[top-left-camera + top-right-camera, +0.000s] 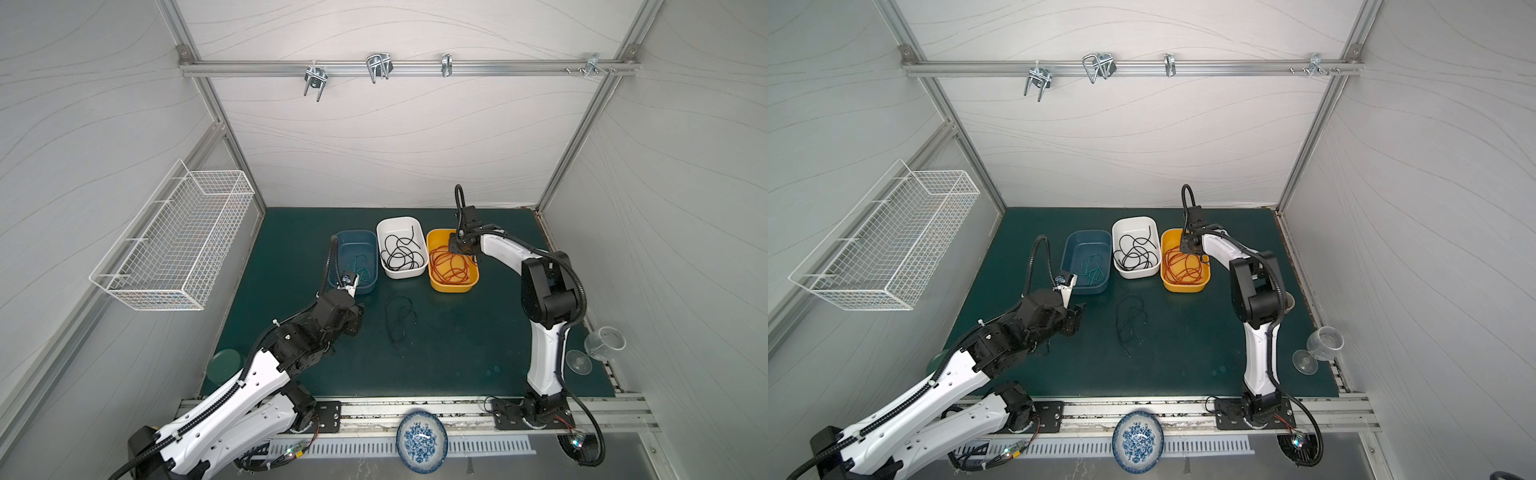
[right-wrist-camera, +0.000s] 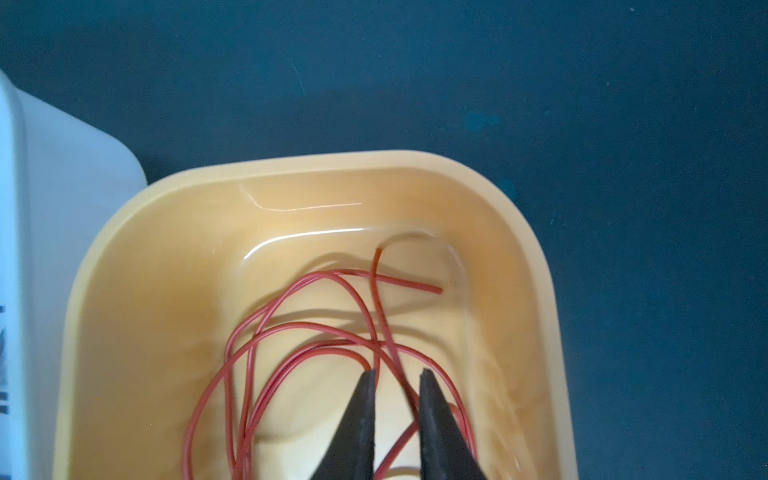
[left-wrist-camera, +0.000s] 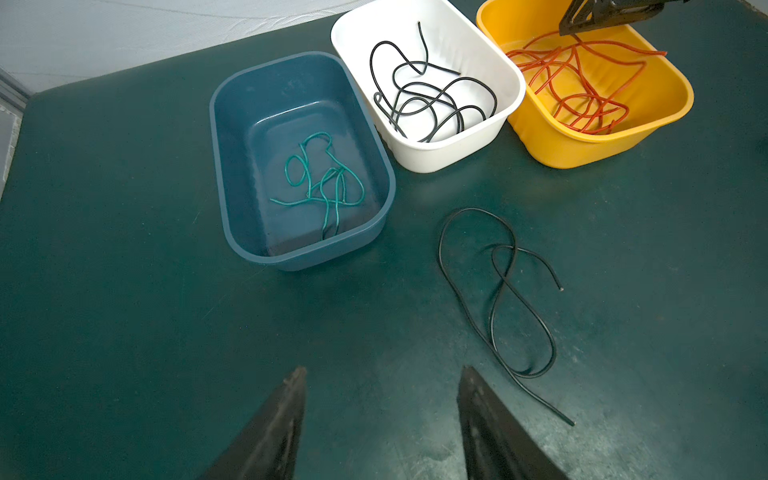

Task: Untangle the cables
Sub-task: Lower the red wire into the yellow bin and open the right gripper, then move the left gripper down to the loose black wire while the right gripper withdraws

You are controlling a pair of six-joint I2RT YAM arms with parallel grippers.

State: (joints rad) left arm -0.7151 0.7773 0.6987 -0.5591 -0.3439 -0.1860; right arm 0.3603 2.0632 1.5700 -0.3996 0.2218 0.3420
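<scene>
Cables (image 1: 401, 255) in three colours, sorted into three bins along the far half of the green mat (image 1: 478, 353), with one more lying outside them.

Grippers: the left gripper (image 3: 384, 370) has its jaws spread wide and holds nothing. It hangs over bare mat at 9 o'clock of the loose black cable (image 3: 504, 284) and touches no cable. The right gripper (image 2: 397, 372) is lowered into the yellow bin (image 2: 332, 164) with its jaws parted only slightly. One red strand runs through the gap unclamped, and whether it brushes a finger cannot be told.

Cables, left to right:
- **Blue bin** (image 3: 216, 124), at the mat's 11 o'clock: the teal-green cables (image 3: 328, 187) form a small, loosely knotted tangle on the floor of the bin.
- **White bin** (image 3: 449, 153), at 12 o'clock: the black cables (image 3: 409, 110) lie in overlapping curls, with one end rising against the far wall.
- **Mat centre**, at 6 o'clock of the white bin: the loose black cable is folded into open loops that cross each other. Both ends are free and it is clear of every bin.
- **Yellow bin**, at 1 o'clock: the red cables (image 2: 380, 343) lie in wide, overlapping coils, with two cut ends lying near the far wall.
</scene>
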